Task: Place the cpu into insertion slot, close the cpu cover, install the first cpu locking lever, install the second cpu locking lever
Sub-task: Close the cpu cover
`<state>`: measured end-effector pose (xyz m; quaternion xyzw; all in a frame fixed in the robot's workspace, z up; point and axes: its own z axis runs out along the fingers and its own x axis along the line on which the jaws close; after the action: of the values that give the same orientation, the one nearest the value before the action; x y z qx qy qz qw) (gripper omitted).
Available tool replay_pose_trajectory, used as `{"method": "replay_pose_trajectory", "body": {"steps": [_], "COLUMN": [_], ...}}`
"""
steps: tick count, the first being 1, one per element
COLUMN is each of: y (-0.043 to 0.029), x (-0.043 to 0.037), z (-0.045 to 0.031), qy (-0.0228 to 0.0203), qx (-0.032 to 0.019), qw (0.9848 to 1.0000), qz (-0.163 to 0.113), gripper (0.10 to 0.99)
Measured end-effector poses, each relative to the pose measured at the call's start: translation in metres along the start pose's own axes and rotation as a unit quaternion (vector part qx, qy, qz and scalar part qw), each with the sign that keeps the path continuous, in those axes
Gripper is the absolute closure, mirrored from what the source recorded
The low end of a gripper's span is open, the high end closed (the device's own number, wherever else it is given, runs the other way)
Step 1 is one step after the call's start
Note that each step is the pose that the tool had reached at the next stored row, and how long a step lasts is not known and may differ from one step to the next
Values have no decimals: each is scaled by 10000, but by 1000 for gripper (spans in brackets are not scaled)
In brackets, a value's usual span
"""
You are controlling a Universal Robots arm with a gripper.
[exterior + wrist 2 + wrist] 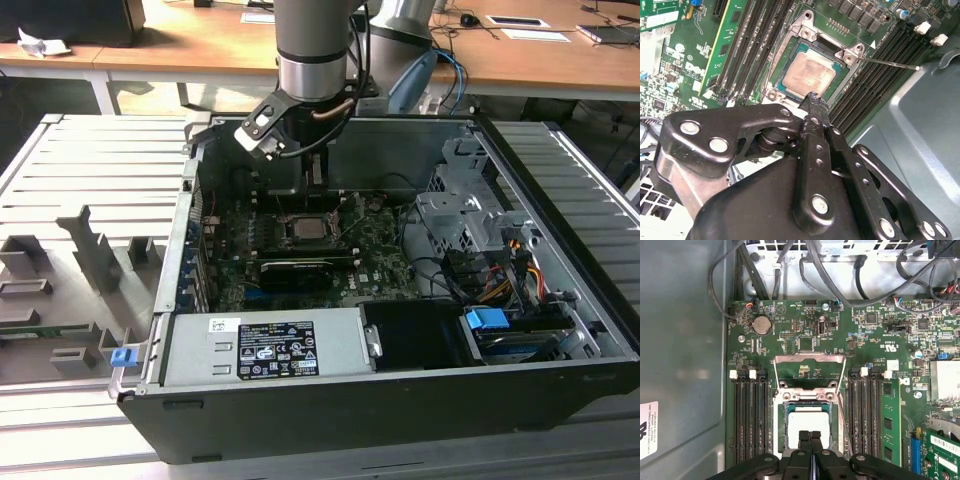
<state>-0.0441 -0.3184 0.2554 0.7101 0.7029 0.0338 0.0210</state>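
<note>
The end effector, its two black fingers pressed together with nothing between them, hangs just over one edge of the cpu. I cannot tell whether the tips touch the chip. The cpu sits flat inside the insertion slot, square to its metal rim. Beyond the socket, the cpu cover is swung open, with green circuit board showing through its window. In the second wrist view a thin wire locking lever sticks out free beside the socket. In the exterior view the arm reaches down from the upper middle of the frame into the open computer case, which lies on a grey slatted table. Placing looks done. Closing the cover seems the step in hand, and it calls for getting the tips behind the open frame without scraping the chip.
</note>
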Motion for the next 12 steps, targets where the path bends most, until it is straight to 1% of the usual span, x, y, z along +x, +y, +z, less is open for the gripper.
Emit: {"method": "replay_pose_trajectory", "body": {"steps": [12], "y": [5], "x": [1], "z": [-64], "qy": [1], "qx": [0], "qw": [10000], "qz": [0], "gripper": [980]}}
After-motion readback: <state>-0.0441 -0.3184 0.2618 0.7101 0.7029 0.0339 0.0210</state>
